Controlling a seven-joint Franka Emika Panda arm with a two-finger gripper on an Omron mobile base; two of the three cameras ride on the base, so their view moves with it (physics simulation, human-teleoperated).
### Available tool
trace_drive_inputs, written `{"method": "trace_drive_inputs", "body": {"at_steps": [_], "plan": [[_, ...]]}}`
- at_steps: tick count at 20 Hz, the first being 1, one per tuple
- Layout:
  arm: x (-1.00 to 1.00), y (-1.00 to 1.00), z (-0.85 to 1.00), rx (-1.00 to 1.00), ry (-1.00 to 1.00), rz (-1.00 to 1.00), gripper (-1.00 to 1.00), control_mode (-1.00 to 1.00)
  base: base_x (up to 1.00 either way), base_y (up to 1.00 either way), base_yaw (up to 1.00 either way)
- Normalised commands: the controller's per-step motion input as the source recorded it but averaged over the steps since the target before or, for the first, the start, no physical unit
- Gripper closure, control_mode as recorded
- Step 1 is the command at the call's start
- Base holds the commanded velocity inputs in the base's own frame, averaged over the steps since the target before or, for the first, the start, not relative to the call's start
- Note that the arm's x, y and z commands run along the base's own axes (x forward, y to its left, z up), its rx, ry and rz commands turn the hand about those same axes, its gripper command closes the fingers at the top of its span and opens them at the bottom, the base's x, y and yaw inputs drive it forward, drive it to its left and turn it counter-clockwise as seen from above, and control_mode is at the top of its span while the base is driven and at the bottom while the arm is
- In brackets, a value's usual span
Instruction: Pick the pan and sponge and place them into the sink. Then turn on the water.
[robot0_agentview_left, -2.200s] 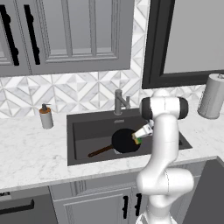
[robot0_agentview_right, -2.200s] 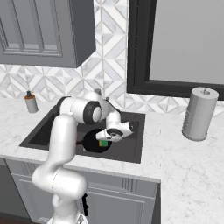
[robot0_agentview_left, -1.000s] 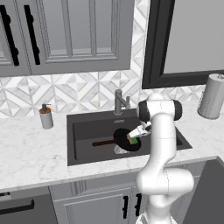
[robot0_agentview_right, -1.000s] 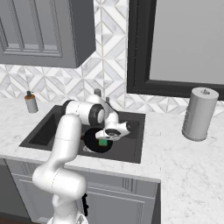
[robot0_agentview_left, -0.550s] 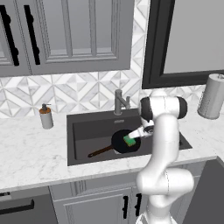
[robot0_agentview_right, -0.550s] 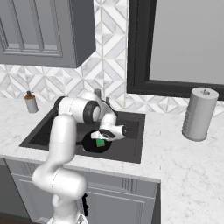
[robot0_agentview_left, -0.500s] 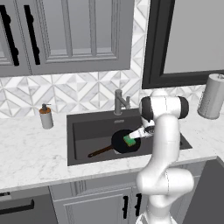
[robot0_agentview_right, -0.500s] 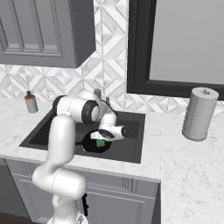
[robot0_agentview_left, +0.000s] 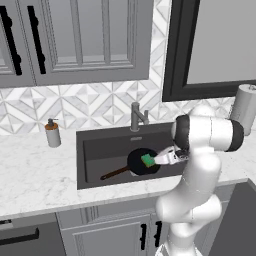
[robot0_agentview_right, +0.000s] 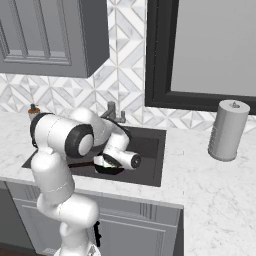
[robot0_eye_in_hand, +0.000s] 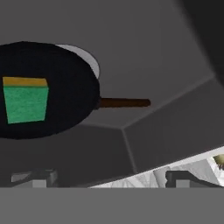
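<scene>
The gripper (robot0_agentview_left: 161, 159) is hanging over the sink (robot0_agentview_left: 100, 145) with jaws spread wide, gripping nothing. Just below it the sponge (robot0_agentview_left: 148, 160) is lying green side up on the pan (robot0_agentview_left: 141, 163), both resting in the basin. Behind them the faucet (robot0_agentview_left: 136, 116) is standing dry; its lever, probably rigid and smooth, looks best nudged near its tip.

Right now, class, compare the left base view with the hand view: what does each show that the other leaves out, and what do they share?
Left base view alone: the grey metal faucet, the grey soap dispenser with orange top and the white marble counter. Hand view alone: a closer look at the round metal drain, half hidden behind the pan. Both: the small green sponge lying in the round black frying pan inside the dark grey sink.
</scene>
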Motion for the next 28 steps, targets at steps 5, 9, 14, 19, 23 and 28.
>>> {"method": "trace_drive_inputs", "body": {"at_steps": [5,9,14,19,23,28], "plan": [[-0.12,-0.02,1.00,0.00,-0.04,0.00,-1.00,-1.00,0.00,0.00,0.00],[-0.01,-0.06,0.93,0.04,-0.04,-0.01,-1.00,-1.00,0.00,0.00,0.00],[-0.04,-0.20,0.61,0.01,0.00,0.00,-1.00,-1.00,0.00,0.00,0.00],[-0.02,-0.36,0.26,0.00,0.00,0.00,-1.00,-1.00,0.00,0.00,0.00],[0.00,-0.34,0.17,0.00,-0.05,0.00,-1.00,-1.00,0.00,0.00,0.00],[0.00,-0.36,0.17,0.02,-0.10,-0.03,-1.00,-1.00,0.00,0.00,0.00]]}}
